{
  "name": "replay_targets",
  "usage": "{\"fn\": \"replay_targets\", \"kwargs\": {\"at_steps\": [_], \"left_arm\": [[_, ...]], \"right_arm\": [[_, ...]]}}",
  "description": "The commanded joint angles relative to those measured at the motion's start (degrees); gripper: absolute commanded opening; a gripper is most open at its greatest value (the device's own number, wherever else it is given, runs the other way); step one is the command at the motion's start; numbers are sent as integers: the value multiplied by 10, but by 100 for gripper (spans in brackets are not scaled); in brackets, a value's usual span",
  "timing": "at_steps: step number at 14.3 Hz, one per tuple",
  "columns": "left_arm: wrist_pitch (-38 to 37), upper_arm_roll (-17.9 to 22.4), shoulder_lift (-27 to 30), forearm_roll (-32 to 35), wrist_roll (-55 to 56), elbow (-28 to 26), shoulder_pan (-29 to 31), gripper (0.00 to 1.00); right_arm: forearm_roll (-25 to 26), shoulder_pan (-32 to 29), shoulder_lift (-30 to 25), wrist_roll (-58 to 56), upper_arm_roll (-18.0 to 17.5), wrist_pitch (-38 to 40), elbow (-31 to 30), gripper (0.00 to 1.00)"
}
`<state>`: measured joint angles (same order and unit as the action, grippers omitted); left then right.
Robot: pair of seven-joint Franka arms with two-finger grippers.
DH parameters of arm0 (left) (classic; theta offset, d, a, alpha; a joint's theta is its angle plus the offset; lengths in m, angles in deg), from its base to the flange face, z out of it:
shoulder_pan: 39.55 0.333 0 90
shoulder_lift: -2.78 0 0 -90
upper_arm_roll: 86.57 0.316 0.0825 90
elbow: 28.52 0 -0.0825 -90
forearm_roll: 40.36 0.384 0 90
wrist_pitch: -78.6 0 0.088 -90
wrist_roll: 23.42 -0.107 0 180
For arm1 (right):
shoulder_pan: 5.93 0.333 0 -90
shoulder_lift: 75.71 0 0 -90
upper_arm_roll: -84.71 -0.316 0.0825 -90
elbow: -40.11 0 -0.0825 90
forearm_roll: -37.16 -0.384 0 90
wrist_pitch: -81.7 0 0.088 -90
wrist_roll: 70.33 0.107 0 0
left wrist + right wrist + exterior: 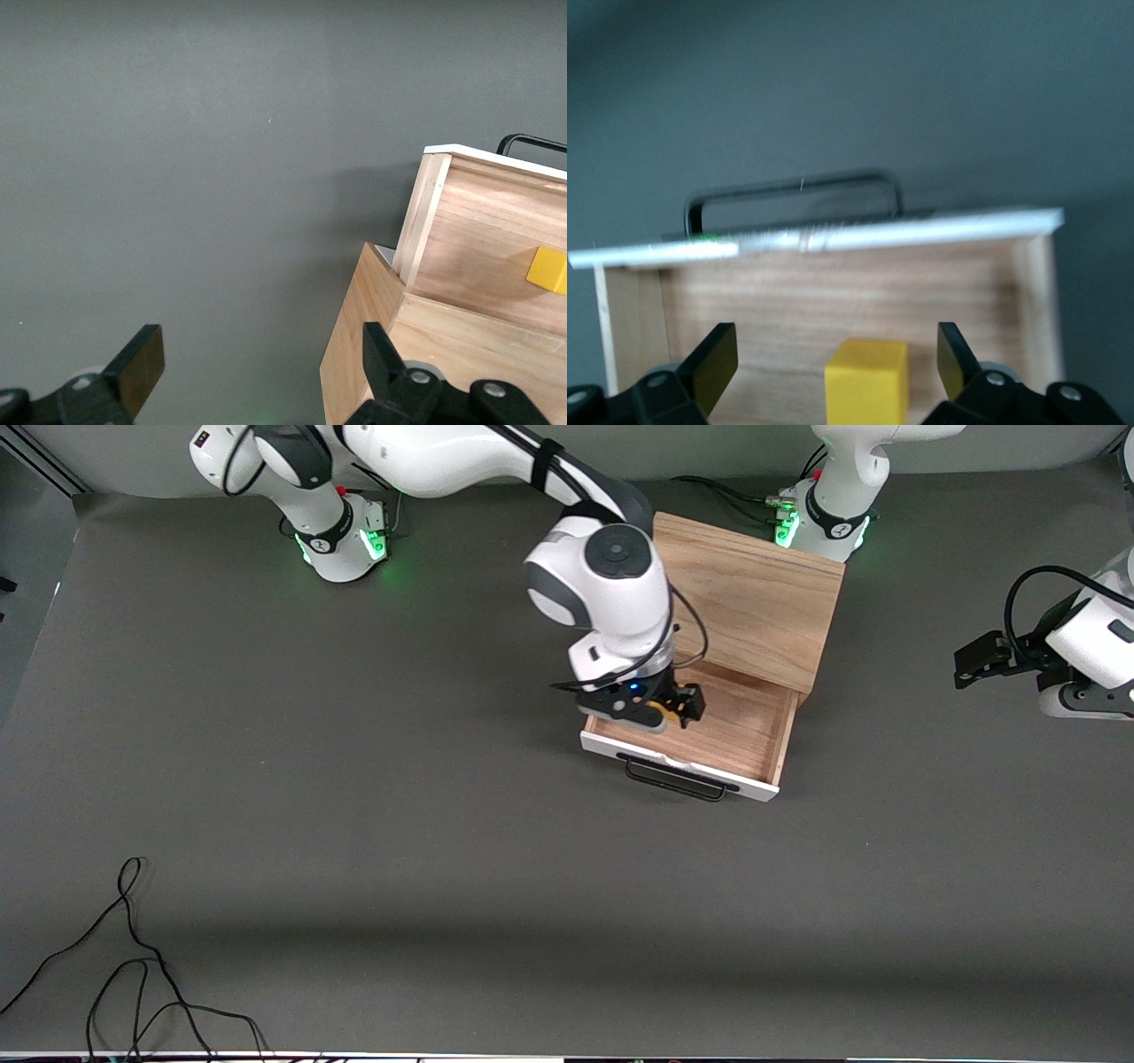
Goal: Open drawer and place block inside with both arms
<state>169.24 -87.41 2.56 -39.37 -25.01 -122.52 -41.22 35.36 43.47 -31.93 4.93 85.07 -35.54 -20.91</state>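
The open drawer (pixel 744 726) holds the block (pixel 866 381), lying between the right gripper's (pixel 837 367) wide-open, empty fingers. The left gripper (pixel 257 372) waits, wide open and empty.

Yellow block (pixel 866 381), light-wood drawer (pixel 744 726)

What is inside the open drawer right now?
The yellow block lies in the drawer, between the open right gripper fingers. The gripper hides part of the drawer floor in the front view.

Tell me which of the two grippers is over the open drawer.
The right gripper, open, with the yellow block lying between its fingers on the drawer floor. The left gripper waits open off toward the left arm's end of the table.
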Motion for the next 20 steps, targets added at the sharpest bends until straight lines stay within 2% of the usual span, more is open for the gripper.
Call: {"fn": "replay_targets", "kwargs": {"at_steps": [1, 4, 7, 9, 11, 14, 15, 17, 20], "left_arm": [[-5, 5, 4, -5, 0, -2, -8, 100], [-5, 4, 4, -5, 1, -2, -8, 100], [-5, 4, 4, -5, 1, -2, -9, 100], [-5, 4, 3, -5, 1, -2, -8, 100], [-5, 3, 3, -5, 1, -3, -9, 100], [-5, 3, 3, -5, 1, -4, -9, 100], [-5, 3, 3, -5, 1, -4, -9, 100], [-5, 3, 3, -5, 1, -4, -9, 100], [-5, 3, 3, -5, 1, -4, -9, 100]], "right_arm": [[-11, -46, -60, -58, -6, 66, -12, 100], [-30, -116, -133, -155, -3, 126, -51, 100], [-36, -213, -221, -276, -2, 127, -155, 100], [-72, -283, -267, -317, -1, 127, -205, 100], [-76, -329, -302, -384, 18, 127, -247, 100], [-67, -338, -341, -481, 78, 129, -300, 100], [-59, -344, -355, -518, 83, 129, -317, 100], [-23, -385, -389, -587, 81, 131, -351, 100], [-19, -435, -416, -665, 64, 171, -365, 100]]}}
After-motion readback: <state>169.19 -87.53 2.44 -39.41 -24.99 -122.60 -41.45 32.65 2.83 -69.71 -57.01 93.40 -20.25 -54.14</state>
